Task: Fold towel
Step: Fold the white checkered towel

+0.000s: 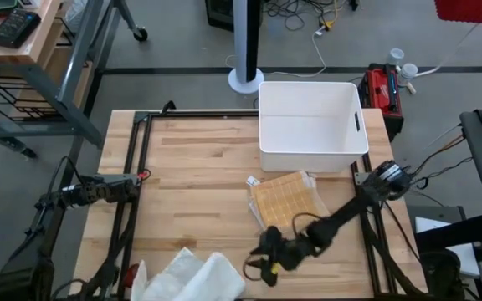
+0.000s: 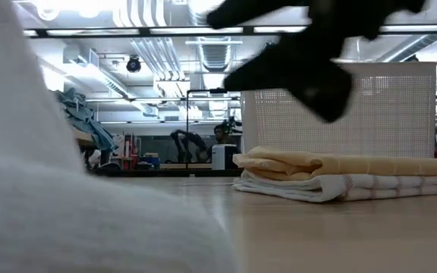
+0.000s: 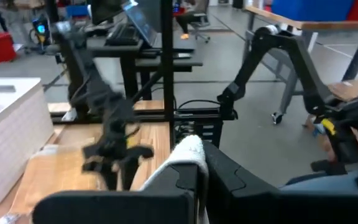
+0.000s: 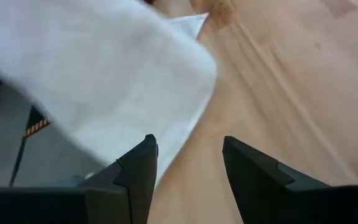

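Towel (image 1: 195, 280) number next, by the look of it: a soft, rumpled white cloth is held partly lifted at the near edge of the table (image 1: 191, 167), well short of the white bin (image 1: 312, 125) at the far side. Between the two, just in front of the bin, a finished stack sits squared off, a tan checked towel (image 1: 284, 199) folded flat on top of a white one with a red stripe.

The right gripper (image 1: 262, 267) hangs low just beside the white towel, on the stack's side of it, fingers (image 4: 138, 168) spread apart with nothing between them. I judge it is going in for a pinch; the next move calls for closing on a free corner or edge, since the cloth is bunched and thick in the middle.

The left gripper (image 3: 194, 180) is up past the table's near edge, far from the bin, fingers pressed together on the white towel. The tabletop is pale, smooth butcher-block wood.
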You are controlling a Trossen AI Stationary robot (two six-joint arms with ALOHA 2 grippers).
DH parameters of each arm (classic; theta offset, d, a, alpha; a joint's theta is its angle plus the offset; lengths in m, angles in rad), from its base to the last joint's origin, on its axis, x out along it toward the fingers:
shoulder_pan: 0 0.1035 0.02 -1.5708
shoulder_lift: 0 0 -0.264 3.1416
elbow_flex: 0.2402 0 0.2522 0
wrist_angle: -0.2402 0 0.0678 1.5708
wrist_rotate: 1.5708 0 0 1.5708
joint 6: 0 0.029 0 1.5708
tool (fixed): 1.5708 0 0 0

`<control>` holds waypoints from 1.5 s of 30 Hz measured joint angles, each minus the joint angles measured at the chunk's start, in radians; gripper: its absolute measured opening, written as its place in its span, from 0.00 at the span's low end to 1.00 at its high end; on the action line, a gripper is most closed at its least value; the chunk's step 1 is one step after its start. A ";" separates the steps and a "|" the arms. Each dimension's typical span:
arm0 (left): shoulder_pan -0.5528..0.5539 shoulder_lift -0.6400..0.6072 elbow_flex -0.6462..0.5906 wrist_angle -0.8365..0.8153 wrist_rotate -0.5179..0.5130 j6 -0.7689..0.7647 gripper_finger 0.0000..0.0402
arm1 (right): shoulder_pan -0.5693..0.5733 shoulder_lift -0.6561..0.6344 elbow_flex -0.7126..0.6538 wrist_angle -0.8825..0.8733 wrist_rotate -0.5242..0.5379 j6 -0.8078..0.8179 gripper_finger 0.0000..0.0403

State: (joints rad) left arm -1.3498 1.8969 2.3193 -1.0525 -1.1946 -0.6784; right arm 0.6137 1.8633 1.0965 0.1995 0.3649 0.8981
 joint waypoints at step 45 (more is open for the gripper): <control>-0.016 0.012 -0.136 0.066 0.216 0.099 0.00 | -0.261 0.409 0.490 -0.119 -0.599 -0.646 0.44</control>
State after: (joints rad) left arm -1.3658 1.9091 2.1838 -0.9869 -0.9790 -0.5797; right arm 0.3531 2.2724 1.5867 0.0801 -0.2337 0.2518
